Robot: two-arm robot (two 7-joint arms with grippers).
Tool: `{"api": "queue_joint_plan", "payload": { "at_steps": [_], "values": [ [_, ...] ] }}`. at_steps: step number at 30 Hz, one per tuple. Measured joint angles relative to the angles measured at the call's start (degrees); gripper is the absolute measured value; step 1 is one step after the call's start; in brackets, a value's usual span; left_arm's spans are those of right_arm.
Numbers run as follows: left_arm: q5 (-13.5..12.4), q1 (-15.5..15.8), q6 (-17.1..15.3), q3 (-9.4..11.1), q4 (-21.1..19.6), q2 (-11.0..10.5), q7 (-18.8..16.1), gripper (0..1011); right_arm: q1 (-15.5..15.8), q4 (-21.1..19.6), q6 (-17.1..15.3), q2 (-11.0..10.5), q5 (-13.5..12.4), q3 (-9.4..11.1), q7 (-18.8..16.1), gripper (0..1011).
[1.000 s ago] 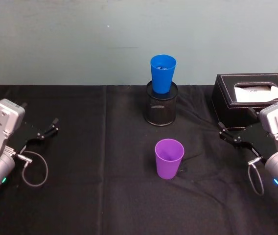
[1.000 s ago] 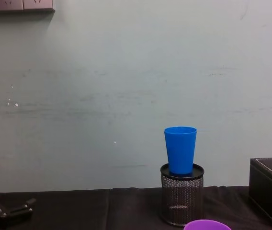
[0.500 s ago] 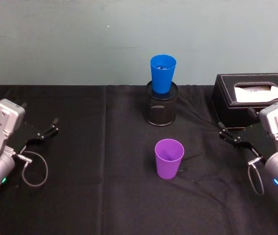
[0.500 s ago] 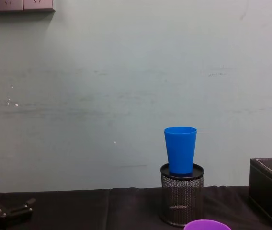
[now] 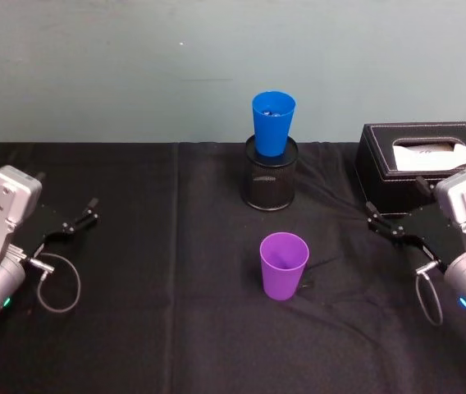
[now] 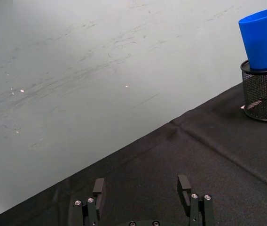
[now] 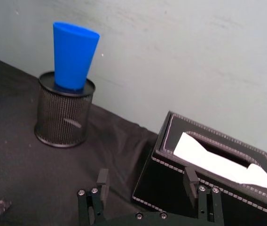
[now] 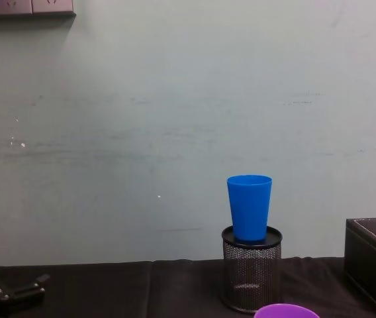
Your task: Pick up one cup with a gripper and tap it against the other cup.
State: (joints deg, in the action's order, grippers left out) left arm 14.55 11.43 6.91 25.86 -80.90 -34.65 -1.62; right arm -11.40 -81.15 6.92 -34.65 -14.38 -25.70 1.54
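The purple cup (image 5: 283, 265) stands upright on the black tablecloth near the table's middle; its rim (image 8: 286, 311) shows at the bottom of the chest view. Behind it the blue cup (image 5: 272, 123) sits on the closed top of an upturned black mesh holder (image 5: 270, 185), also seen as blue cup (image 7: 73, 56) and blue cup (image 6: 263, 37). My left gripper (image 5: 85, 213) rests open at the far left, empty (image 6: 141, 188). My right gripper (image 5: 374, 220) is open at the right, in front of the tissue box, well apart from the purple cup, nothing between its fingers (image 7: 146, 181).
A black tissue box (image 5: 422, 164) with white tissue stands at the back right, close behind the right gripper. The mesh holder (image 8: 251, 275) raises the blue cup above the table. A pale wall runs behind the table.
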Motion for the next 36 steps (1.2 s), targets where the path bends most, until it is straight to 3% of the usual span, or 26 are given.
{"api": "queue_joint_plan", "payload": {
  "at_steps": [6,11,13,14,16,23,30,36],
  "values": [
    [0.0,0.0,0.0,0.0,0.0,0.0,0.0,1000,2.0,-3.0,0.6,-1.1,-0.4,1.5,-1.8,1004],
    [0.0,0.0,0.0,0.0,0.0,0.0,0.0,1000,4.5,-5.6,0.7,-2.9,-3.3,3.2,-5.3,1004],
    [0.0,0.0,0.0,0.0,0.0,0.0,0.0,1000,6.3,-7.1,1.5,-4.4,-5.8,4.2,-9.0,1004],
    [0.0,0.0,0.0,0.0,0.0,0.0,0.0,1000,6.3,-7.1,1.5,-4.4,-5.8,4.2,-9.0,1004],
    [0.0,0.0,0.0,0.0,0.0,0.0,0.0,1000,7.8,-7.9,2.8,-5.9,-7.5,4.6,-12.6,1004],
    [0.0,0.0,0.0,0.0,0.0,0.0,0.0,1000,11.5,-9.3,8.9,-8.7,-10.9,4.1,-23.6,1004],
    [0.0,0.0,0.0,0.0,0.0,0.0,0.0,1000,12.3,-9.1,9.0,-7.8,-13.2,3.5,-28.2,1004],
    [0.0,0.0,0.0,0.0,0.0,0.0,0.0,1000,11.5,-8.4,7.4,-6.2,-13.4,3.0,-29.6,1004]
  ]
}}
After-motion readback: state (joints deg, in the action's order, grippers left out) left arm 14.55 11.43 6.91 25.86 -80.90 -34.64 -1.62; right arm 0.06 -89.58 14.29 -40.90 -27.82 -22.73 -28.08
